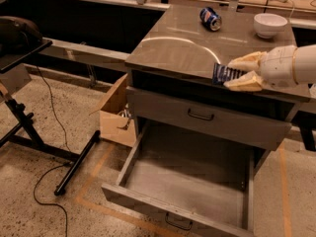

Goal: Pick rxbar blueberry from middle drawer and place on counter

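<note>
My gripper [238, 73] comes in from the right, level with the counter's front edge. It is shut on the rxbar blueberry [224, 74], a dark blue wrapper with pale print that sticks out to the left between the cream fingers [247, 61]. The bar hangs at the front lip of the glossy grey-brown counter [173, 48], above the drawers. The middle drawer [190, 181] is pulled wide open below and looks empty. Its low front panel with a small dark handle [177, 222] is near the bottom of the view.
A blue soda can [210, 19] lies on its side and a white bowl [269, 24] stands at the back of the counter. The upper drawer [207, 117] is closed. An open cardboard box [116, 115] sits on the floor at the left. A black stand [29, 127] and cable are further left.
</note>
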`<state>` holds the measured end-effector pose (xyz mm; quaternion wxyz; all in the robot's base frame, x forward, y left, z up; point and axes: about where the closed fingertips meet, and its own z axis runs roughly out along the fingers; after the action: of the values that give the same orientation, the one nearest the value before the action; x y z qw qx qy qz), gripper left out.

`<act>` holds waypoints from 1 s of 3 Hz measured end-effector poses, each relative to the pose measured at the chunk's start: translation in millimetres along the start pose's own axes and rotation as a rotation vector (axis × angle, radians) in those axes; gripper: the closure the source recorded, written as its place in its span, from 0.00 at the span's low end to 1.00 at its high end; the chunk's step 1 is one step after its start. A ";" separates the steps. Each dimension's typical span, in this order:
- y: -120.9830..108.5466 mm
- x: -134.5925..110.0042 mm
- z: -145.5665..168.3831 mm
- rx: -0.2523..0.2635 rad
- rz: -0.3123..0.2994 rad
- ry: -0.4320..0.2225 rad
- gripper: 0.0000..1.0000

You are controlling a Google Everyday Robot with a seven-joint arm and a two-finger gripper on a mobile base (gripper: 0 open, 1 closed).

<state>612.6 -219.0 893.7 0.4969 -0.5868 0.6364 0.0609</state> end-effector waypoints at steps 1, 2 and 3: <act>-39.5 -15.2 15.8 0.050 -0.113 -0.015 1.00; -77.4 -12.5 40.6 0.064 -0.110 -0.030 1.00; -114.7 -4.3 65.7 0.065 -0.055 -0.029 1.00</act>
<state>741.3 -207.6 921.9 0.5263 -0.5869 0.6142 0.0351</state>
